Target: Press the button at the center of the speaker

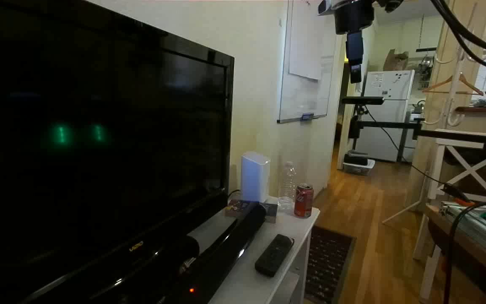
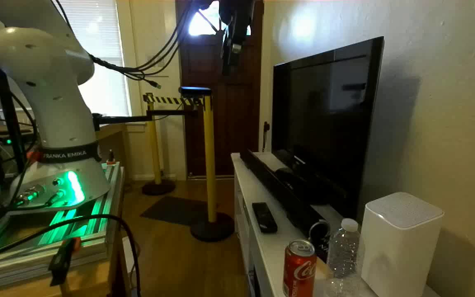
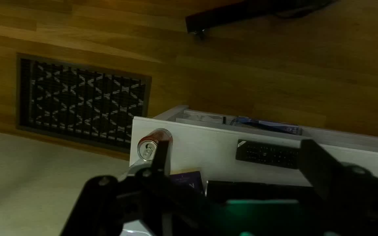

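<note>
While the gripper (image 1: 355, 74) hangs at upper right in an exterior view, jaws spread and empty in the wrist view, the black soundbar (image 1: 231, 245) — apparently the speaker — lies at lower center, untouched, its button indistinct; approach and press seemingly remain.

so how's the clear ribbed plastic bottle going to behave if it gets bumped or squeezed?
The clear ribbed plastic bottle would probably tip easily when bumped, since it stands upright and looks tall and narrow. Its thin-looking, see-through walls would likely flex under a firm squeeze. Weight is uncertain: I can't tell whether it holds liquid.
</note>
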Controlling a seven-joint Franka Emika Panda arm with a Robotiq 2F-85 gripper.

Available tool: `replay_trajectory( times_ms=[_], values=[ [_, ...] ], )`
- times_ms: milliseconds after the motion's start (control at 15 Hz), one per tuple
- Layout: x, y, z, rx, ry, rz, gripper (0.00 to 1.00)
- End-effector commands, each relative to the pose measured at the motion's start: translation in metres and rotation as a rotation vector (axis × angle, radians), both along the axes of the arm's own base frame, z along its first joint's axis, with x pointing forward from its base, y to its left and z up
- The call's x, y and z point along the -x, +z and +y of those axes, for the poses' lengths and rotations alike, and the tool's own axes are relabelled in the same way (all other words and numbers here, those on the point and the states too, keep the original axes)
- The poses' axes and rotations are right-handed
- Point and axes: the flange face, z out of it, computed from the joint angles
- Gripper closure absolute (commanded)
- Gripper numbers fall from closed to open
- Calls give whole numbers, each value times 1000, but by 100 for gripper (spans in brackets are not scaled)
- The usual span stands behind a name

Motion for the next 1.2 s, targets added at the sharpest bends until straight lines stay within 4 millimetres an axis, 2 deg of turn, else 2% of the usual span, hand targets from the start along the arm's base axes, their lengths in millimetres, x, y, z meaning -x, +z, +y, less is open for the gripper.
replay_trajectory(
  times_ms=[0, 533, 600, 800, 933, 1067, 1133],
  values=[
    [0, 0, 0, 0, 0, 1, 0],
    [0, 0, 0, 0, 0, 0, 0],
    [-7, -3, 8, -16, 15, -10, 0],
    [-36, -9, 59, -87, 87, -68, 0],
    [-54, -17, 101, -185, 130, -102, 0],
    [-77, -28, 140, -253, 111, -158, 0],
    [-88, -35, 152, -280, 108, -175, 0]
  ],
)
